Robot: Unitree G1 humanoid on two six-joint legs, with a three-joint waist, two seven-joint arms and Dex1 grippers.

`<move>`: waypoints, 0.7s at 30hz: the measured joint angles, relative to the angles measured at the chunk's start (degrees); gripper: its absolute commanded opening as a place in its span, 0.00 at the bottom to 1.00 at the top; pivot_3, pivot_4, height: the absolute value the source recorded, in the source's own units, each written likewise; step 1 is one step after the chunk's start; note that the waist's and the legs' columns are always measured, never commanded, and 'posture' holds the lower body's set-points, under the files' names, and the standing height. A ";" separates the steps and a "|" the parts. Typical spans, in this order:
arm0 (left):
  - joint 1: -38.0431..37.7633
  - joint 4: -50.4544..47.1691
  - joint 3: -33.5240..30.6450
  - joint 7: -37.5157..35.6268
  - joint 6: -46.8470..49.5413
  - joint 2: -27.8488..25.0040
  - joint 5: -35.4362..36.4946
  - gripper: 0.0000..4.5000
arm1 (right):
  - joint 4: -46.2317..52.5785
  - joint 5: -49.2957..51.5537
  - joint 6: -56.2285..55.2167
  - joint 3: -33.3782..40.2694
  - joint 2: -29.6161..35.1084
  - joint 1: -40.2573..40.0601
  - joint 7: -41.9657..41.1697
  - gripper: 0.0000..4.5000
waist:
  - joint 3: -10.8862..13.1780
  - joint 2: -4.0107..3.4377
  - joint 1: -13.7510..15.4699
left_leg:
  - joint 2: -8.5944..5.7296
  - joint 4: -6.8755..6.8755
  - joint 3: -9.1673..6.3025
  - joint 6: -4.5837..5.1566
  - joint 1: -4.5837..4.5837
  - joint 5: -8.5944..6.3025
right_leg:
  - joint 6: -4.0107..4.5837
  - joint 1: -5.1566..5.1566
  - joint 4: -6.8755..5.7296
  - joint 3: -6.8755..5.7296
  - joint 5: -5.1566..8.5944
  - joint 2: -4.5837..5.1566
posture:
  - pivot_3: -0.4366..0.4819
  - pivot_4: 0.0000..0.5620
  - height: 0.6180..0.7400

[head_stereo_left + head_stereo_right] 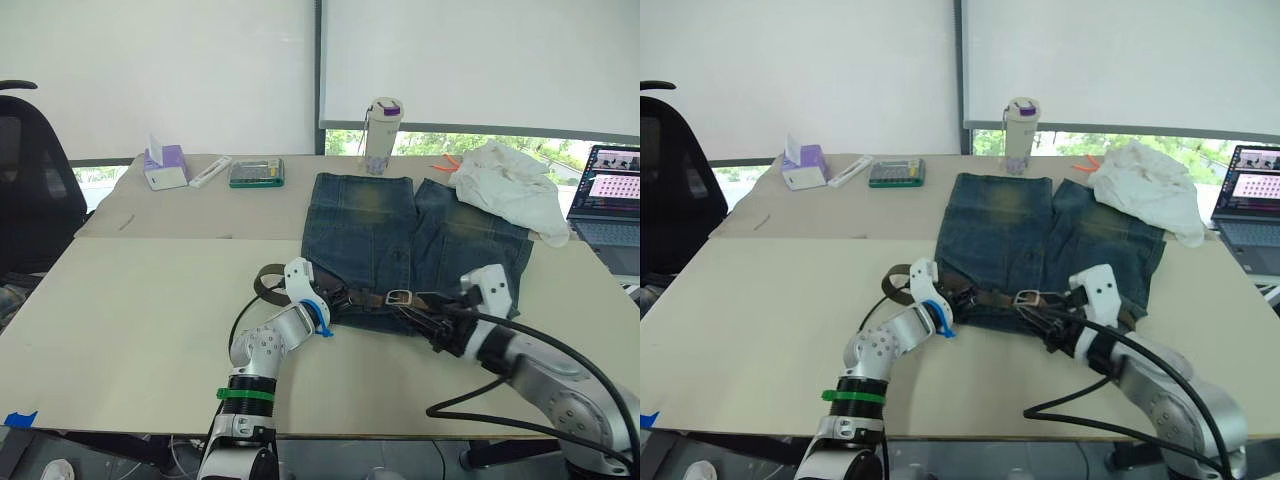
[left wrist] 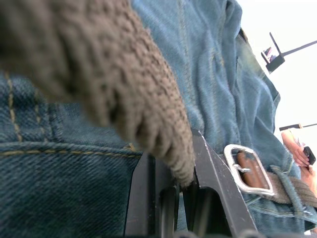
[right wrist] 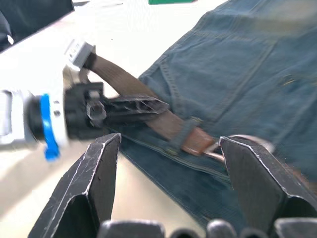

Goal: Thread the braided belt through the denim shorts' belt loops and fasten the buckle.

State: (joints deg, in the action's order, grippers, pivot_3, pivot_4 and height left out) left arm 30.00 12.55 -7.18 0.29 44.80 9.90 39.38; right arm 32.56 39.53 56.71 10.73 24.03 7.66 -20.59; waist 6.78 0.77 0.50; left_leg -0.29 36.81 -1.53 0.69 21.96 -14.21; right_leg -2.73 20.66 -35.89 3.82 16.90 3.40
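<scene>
The denim shorts (image 1: 400, 235) lie flat on the table with the waistband toward me. Along that waistband runs the braided belt (image 1: 365, 297), and its free end curls off the shorts' left side (image 1: 266, 281). The silver buckle (image 1: 400, 296) rests mid-waistband. My left gripper (image 1: 335, 296) is shut on the belt just left of the buckle; the left wrist view shows the braid (image 2: 148, 114) pinched between its fingers. My right gripper (image 3: 168, 144) is open, low over the waistband right of the buckle (image 3: 240, 144). A belt loop (image 3: 185, 131) crosses the strap.
Along the table's far edge stand a tissue box (image 1: 165, 167), a white remote (image 1: 210, 171), a green calculator (image 1: 256, 172) and a bottle (image 1: 381, 135). A white cloth (image 1: 510, 185) lies right of the shorts, a laptop (image 1: 610, 205) beyond it. A black chair (image 1: 30, 190) is at left.
</scene>
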 measured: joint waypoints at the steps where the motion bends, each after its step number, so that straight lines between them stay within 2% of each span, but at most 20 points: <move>1: 0.17 0.56 0.18 -0.23 -0.40 -0.03 -0.35 0.00 | -1.40 -0.03 0.76 -1.05 -1.37 0.86 1.26 0.78 | -0.01 -0.02 0.04 | 0.00 0.00 0.00 0.00 -0.01 0.00 | 0.00 0.00 -0.02 0.00 0.00 0.01 | 0.48 0.27 1.00; 9: 0.68 1.82 1.07 -1.84 -1.43 -0.22 -2.59 0.00 | -12.58 -6.15 1.46 -6.04 -7.20 6.50 10.10 0.78 | -0.04 -0.06 0.13 | -0.03 0.00 -0.01 -0.01 -0.01 0.00 | 0.00 0.01 -0.08 -0.01 0.00 0.04 | 0.48 0.27 1.00; 13: 0.68 1.89 1.19 -2.33 -1.80 -0.23 -3.41 0.00 | -14.54 -7.48 2.42 -5.71 -9.38 8.67 13.70 0.78 | -0.05 -0.08 0.07 | -0.01 0.00 0.00 -0.01 -0.02 0.01 | 0.00 0.02 -0.09 -0.01 0.00 0.02 | 0.48 0.27 1.00; 21: 0.68 1.97 1.18 -3.27 -2.15 -0.25 -4.79 0.00 | -16.02 -4.43 5.35 -0.41 -16.89 10.15 15.69 0.78 | -0.06 -0.10 -0.18 | 0.01 -0.01 -0.01 -0.01 -0.02 0.00 | 0.00 0.02 -0.16 -0.02 0.00 0.01 | 0.48 0.27 1.00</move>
State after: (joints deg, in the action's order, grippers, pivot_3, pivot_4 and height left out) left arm 30.69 14.51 -5.99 -2.98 42.65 9.65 34.59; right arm 16.54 35.10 62.06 10.32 7.14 17.81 -4.90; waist 6.72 0.66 0.33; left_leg -0.28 36.80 -1.54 0.68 21.94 -14.21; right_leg -2.73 20.68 -36.05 3.80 16.90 3.41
